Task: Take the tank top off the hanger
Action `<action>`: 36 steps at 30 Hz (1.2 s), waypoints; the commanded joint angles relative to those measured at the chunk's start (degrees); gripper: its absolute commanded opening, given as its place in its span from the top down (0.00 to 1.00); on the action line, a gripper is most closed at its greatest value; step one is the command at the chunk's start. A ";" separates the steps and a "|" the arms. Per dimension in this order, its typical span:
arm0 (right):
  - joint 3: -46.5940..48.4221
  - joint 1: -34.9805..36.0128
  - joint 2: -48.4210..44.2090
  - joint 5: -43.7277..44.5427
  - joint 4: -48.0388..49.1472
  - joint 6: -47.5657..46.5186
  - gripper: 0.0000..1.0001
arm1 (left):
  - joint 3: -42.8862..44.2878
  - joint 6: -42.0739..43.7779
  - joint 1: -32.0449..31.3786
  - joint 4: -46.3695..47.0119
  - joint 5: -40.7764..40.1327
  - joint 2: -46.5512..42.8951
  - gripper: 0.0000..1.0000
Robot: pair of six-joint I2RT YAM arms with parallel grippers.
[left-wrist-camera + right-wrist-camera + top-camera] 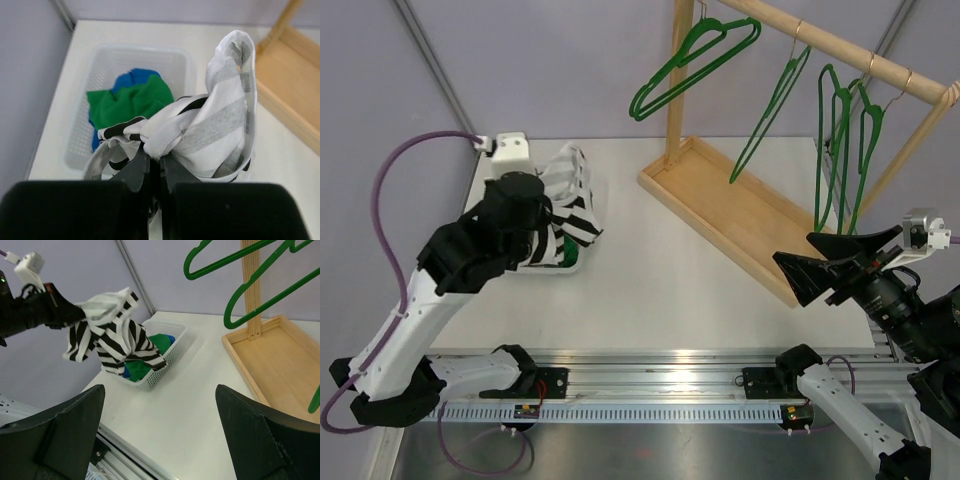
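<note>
The black-and-white striped tank top (576, 196) is bunched up and hangs from my left gripper (159, 161), which is shut on a fold of it (210, 127). It dangles over a white basket (140, 50) at the table's left; its lower end hangs above the basket's contents (107, 327). No hanger is inside the fabric. Several green hangers (695, 62) hang bare on the wooden rack (840, 48) at the right. My right gripper (794, 248) stands open and empty near the rack's tray, far from the top; between its spread fingers (160, 390) there is nothing.
The basket (169, 349) holds green (131, 102) and blue (131, 80) clothes. The rack's wooden tray (745, 212) runs diagonally across the table's right half. A metal rail (650, 385) runs along the near edge. Grey walls close the back and left.
</note>
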 commanded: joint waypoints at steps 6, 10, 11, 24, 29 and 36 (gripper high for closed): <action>0.21 0.24 1.67 -0.03 2.22 -0.86 0.01 | 14.23 10.92 19.90 1.29 3.27 2.80 1.00; -0.76 0.32 1.32 -0.30 3.28 -0.42 0.01 | 12.23 9.95 25.57 2.07 14.88 4.91 1.00; -0.76 0.24 1.32 -0.30 3.37 -0.33 0.00 | 11.43 10.04 26.01 2.43 16.20 5.35 1.00; -6.11 0.24 2.72 -3.90 7.85 1.25 0.00 | 13.18 4.07 43.21 4.98 36.68 26.49 1.00; -7.70 0.24 3.51 -6.01 9.17 2.04 0.01 | 13.37 0.64 47.19 4.54 38.09 41.89 1.00; -10.86 0.24 4.48 -8.21 11.62 2.66 0.00 | 15.20 1.34 47.11 3.40 47.06 61.51 1.00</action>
